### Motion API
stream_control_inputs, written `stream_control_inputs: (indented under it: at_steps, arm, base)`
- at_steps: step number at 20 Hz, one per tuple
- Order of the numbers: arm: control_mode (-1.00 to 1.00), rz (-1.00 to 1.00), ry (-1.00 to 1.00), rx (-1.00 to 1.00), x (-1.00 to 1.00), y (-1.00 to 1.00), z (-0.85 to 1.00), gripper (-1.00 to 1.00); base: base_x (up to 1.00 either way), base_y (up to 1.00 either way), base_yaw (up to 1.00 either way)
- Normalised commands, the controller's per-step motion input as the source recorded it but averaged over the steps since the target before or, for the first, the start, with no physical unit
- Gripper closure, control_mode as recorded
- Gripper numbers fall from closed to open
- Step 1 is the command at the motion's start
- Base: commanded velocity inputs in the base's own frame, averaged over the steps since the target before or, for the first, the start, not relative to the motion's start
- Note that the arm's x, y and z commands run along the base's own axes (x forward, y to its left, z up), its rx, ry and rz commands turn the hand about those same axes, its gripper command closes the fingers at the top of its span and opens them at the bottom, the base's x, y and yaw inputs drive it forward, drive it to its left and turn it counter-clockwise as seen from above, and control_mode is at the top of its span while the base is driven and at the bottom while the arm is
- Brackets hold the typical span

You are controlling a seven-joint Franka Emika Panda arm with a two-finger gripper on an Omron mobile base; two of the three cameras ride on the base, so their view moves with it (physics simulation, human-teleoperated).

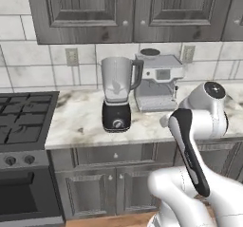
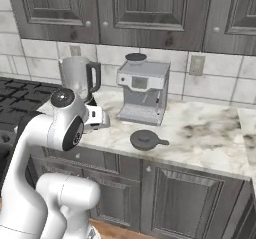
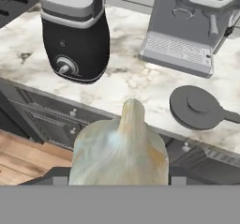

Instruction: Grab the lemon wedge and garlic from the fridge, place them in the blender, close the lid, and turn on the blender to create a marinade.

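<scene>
The gripper [image 3: 119, 183] is closed on the garlic [image 3: 119, 148], a pale bulb whose tapered tip points up between the jaws in the hand view; the jaws stand fairly wide because the bulb is broad. The hand sits in front of the counter edge [image 1: 95, 138], below the level of the jar rim. The blender [image 1: 116, 95] stands on the marble counter between the stove [image 1: 23, 117] and the coffee machine [image 1: 159, 81], its jar open at the top. The lid [image 2: 145, 139] lies flat on the counter in front of the coffee machine, to the right of the blender (it is not yet needed). To do this step well, raise the hand well above the jar rim before travelling sideways, since a low approach risks striking the black base or the jar handle [image 1: 137, 74]. Centre the bulb over the jar mouth, lower it just inside the rim, and only then release. Keep clear of the coffee machine on the right. Whether the lemon wedge is already in the jar cannot be told.
</scene>
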Motion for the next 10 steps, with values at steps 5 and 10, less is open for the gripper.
stream_control_inputs:
  at_steps: [5,10]
  arm:
    - [1.0,0.0,0.0,0.0,0.0,0.0,0.0,1.0]
    - [1.0,0.0,0.0,0.0,0.0,0.0,0.0,1.0]
  base:
    - [0.37,-0.11,0.28]
    - [0.36,-0.28,0.25]
